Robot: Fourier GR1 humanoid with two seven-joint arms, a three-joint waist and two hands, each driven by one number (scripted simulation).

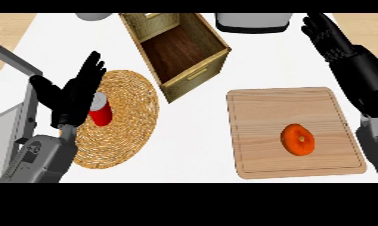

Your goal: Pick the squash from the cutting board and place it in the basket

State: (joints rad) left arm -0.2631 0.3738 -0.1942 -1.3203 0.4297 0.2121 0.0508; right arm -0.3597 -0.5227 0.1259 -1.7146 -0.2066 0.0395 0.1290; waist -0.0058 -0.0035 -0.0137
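Head view: squash (pixel 298 139) seemingly on board (pixel 262 115).

- Bright, flat light all over; the white counter (pixel 192 140) between the hands reads almost pure white.
- Basket (pixel 193 79), up and right of the left hand (pixel 74 95): dark floor inside, shaded inner walls.
- Left hand and right hand (pixel 330 35) are near-black, with faint grey highlights along the fingers.
- Squash (pixel 298 139), below the right hand, is darker along its left rim; cutting board (pixel 295 107) evenly lit.
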